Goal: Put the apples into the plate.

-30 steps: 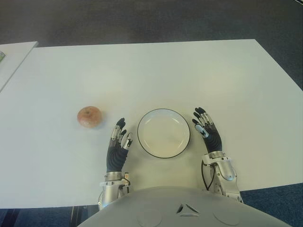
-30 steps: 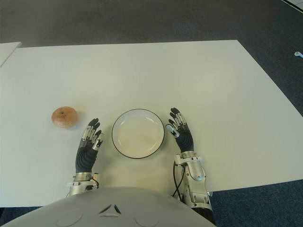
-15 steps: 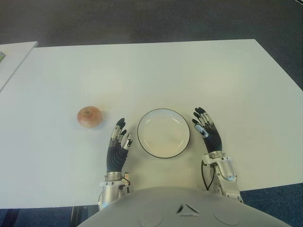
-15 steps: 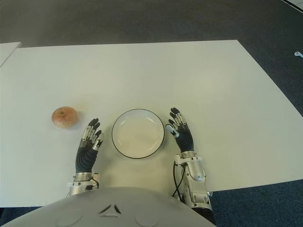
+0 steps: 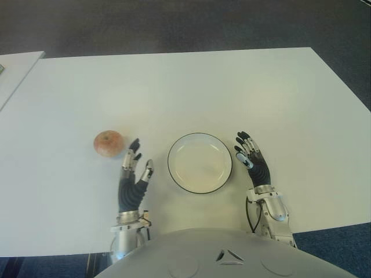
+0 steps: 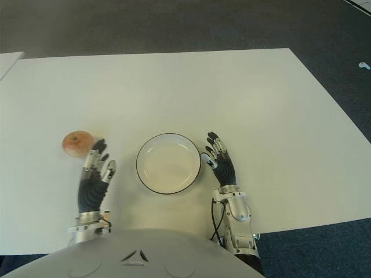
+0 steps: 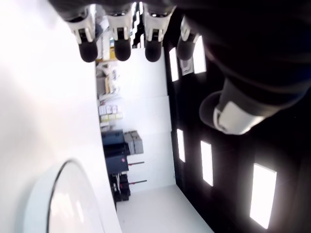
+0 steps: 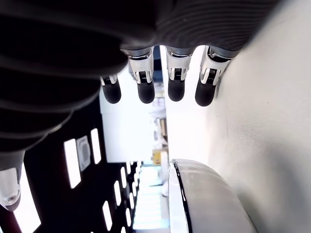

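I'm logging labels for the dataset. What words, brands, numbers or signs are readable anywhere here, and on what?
None can be read: the apple, plate, table and both hands show no text.
Shelved boxes far off in the left wrist view: too small to read.

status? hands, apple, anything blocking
Left hand open, empty, fingertips just short of apple. Right hand open, idle right of plate. Apple on table, left of the empty plate. Nothing in the way.

A matt white table (image 5: 191, 87) bears a glossy, dark-rimmed plate (image 5: 200, 138) and a smooth, dull-skinned apple (image 5: 108, 143).
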You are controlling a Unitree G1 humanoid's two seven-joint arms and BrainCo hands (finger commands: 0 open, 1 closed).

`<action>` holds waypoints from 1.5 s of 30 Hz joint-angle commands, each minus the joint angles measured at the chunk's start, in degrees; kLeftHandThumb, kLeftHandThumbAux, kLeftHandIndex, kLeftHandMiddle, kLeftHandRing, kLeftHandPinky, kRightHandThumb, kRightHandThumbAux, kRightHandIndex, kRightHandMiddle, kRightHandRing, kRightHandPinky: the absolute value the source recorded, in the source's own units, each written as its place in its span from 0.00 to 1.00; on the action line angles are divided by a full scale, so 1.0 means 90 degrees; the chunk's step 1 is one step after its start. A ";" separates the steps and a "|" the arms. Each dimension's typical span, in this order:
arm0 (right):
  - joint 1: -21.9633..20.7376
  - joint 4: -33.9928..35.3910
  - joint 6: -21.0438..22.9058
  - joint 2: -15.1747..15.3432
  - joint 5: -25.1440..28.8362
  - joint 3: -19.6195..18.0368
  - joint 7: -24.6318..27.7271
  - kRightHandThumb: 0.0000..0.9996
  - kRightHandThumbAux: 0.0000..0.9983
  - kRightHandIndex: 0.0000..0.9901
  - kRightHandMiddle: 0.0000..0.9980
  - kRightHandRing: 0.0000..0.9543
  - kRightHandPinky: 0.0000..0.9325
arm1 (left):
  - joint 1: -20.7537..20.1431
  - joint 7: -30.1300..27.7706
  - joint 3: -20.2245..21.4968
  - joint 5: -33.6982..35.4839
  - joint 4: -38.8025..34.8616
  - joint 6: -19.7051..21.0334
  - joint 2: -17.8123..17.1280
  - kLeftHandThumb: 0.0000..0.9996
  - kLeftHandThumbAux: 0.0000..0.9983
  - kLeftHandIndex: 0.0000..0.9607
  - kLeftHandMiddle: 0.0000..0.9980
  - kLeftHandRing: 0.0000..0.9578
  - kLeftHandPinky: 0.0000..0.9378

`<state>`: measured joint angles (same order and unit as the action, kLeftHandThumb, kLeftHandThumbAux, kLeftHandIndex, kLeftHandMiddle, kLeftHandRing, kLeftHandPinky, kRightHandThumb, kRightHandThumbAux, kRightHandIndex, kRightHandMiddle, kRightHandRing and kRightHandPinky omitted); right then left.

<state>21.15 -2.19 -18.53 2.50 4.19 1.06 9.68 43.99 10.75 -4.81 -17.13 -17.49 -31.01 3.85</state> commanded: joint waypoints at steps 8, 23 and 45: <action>0.0011 -0.0300 0.0115 -0.0030 -0.0032 0.0016 -0.0052 0.22 0.50 0.00 0.00 0.00 0.00 | 0.0315 0.0960 0.0738 -0.3428 -0.1557 0.0551 -0.0142 0.17 0.52 0.00 0.00 0.00 0.04; -0.0005 -0.0375 0.0183 -0.0085 -0.0017 0.0054 -0.0064 0.25 0.49 0.00 0.00 0.00 0.00 | -0.0389 0.0726 0.2136 -0.5920 -0.2650 0.1564 -0.1234 0.28 0.35 0.06 0.01 0.00 0.01; -0.0136 -0.0709 -0.0048 -0.0066 0.0029 -0.0003 -0.0006 0.23 0.50 0.00 0.00 0.00 0.00 | -0.1437 0.0088 0.2690 -0.5236 -0.0349 0.2253 -0.3307 0.26 0.22 0.00 0.00 0.00 0.00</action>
<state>19.13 -5.83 -20.48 1.86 4.69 1.07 9.69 32.34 11.55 20.09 -64.84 -24.01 -11.01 -23.76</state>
